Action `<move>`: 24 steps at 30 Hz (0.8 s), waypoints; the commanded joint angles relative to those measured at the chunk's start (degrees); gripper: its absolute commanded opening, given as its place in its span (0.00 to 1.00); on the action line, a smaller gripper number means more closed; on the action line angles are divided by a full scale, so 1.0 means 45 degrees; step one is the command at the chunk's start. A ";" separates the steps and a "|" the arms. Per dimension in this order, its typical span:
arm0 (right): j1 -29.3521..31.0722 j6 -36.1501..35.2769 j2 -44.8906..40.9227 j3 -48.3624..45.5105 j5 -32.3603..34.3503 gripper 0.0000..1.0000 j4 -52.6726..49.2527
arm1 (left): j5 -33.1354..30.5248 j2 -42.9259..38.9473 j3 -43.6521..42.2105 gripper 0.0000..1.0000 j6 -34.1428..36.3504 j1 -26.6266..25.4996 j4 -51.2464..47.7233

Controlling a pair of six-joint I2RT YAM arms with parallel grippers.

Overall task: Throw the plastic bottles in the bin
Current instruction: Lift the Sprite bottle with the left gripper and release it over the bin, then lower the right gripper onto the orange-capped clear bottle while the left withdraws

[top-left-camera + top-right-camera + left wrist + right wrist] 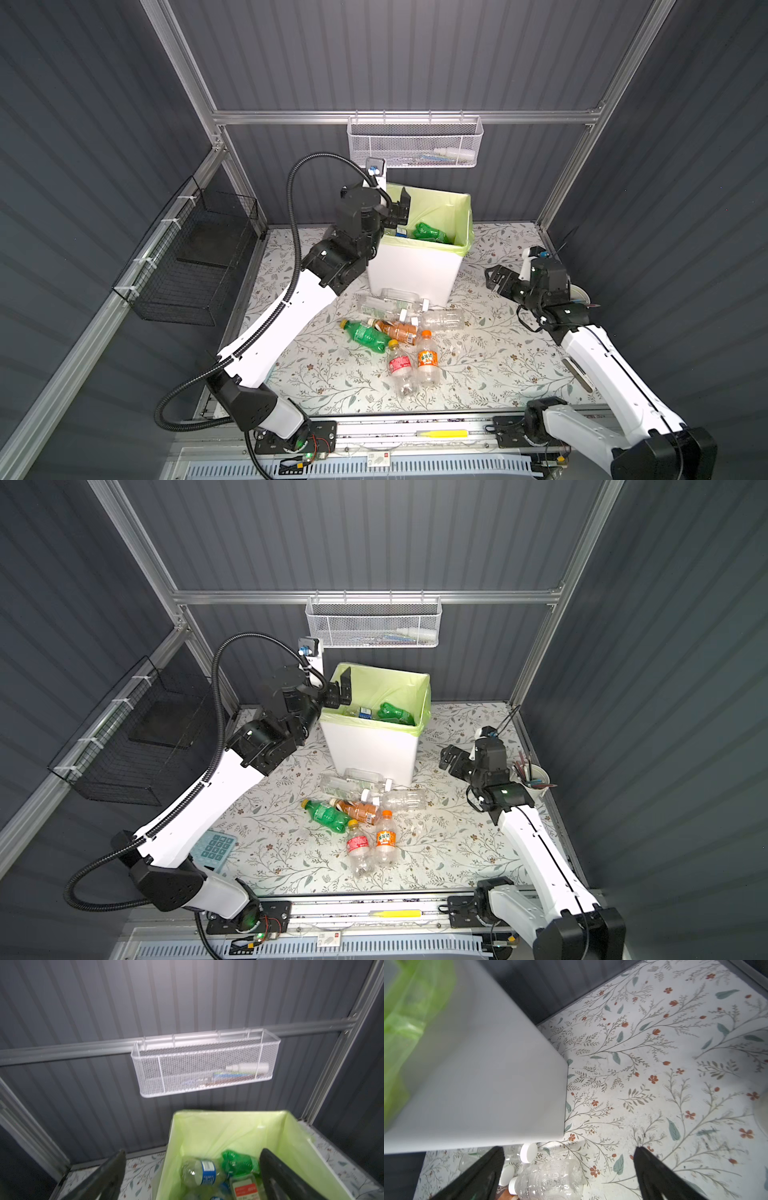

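Note:
The white bin (411, 270) (370, 750) with its lime-green bag (228, 1132) stands at the back of the table. Inside it lie a green bottle (430, 232) (239, 1162), a clear blue-labelled one (201, 1172) and a red-labelled one (245, 1188). My left gripper (401, 208) (343, 688) (193, 1152) hangs open and empty over the bin's left rim. In front of the bin lie several bottles: green (365, 334), brown (399, 330), orange-labelled (428, 361), red-labelled (401, 370) and clear (442, 319) (550, 1182). My right gripper (494, 276) (449, 758) (569, 1148) is open and empty to the right of the bin.
A white mesh basket (415, 141) (203, 1068) hangs on the back rail above the bin. A black wire basket (195, 266) hangs on the left wall. A white cup of pens (534, 777) stands behind my right wrist, and a calculator (214, 850) lies under my left arm.

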 commanded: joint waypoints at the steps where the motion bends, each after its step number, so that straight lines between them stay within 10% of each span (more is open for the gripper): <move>1: 0.0614 -0.0548 0.0209 0.0158 0.0146 0.99 -0.0750 | -0.1688 -0.0589 -0.0487 1.00 -0.0617 0.0149 -0.0893; 11: 0.4881 0.3513 0.0715 -0.1297 -0.0042 0.98 -0.1428 | -0.1634 -0.2417 -0.3860 1.00 -0.3855 0.1844 -0.3350; 24: 0.7871 0.4771 0.3388 -0.1253 -0.0736 0.92 -0.0516 | -0.1337 -0.3297 -0.6877 1.00 -0.5956 0.2281 -0.4598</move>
